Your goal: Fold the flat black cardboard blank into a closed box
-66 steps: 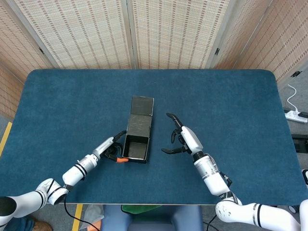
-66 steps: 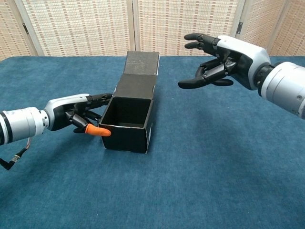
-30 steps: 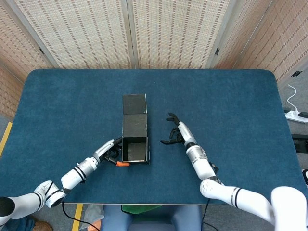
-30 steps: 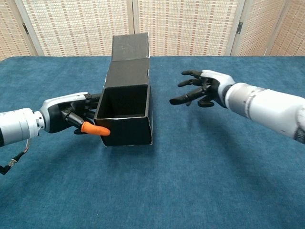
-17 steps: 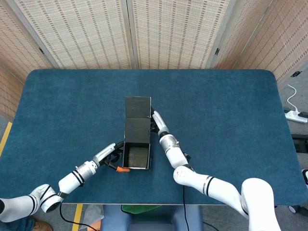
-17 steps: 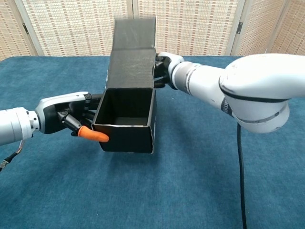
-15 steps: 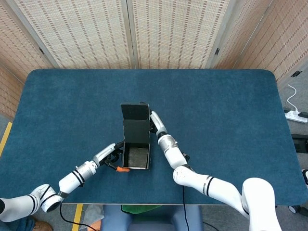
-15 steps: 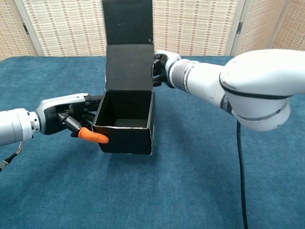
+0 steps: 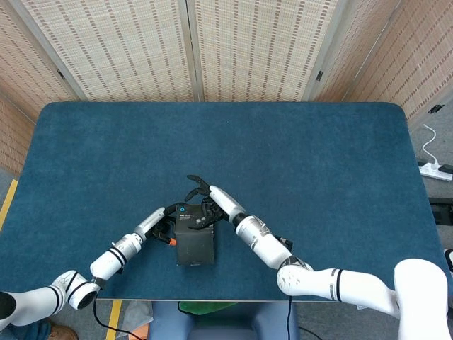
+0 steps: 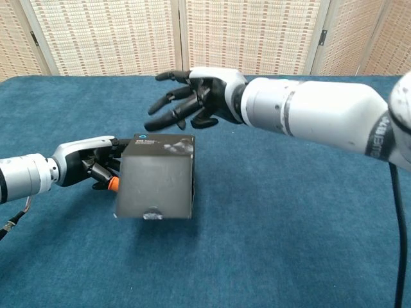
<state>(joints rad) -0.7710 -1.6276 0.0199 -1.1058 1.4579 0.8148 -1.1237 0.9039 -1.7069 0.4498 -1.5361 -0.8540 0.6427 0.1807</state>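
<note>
At the table's (image 9: 340, 163) near centre, the box (image 10: 156, 175) now stands with its lid folded over but not yet shut; half a second ago its lid stood upright. Left hand (image 10: 96, 164) holds the box's left side, as before. Right hand (image 10: 192, 96) has left the lid's edge and hovers above the box, fingers spread, holding nothing.
</note>
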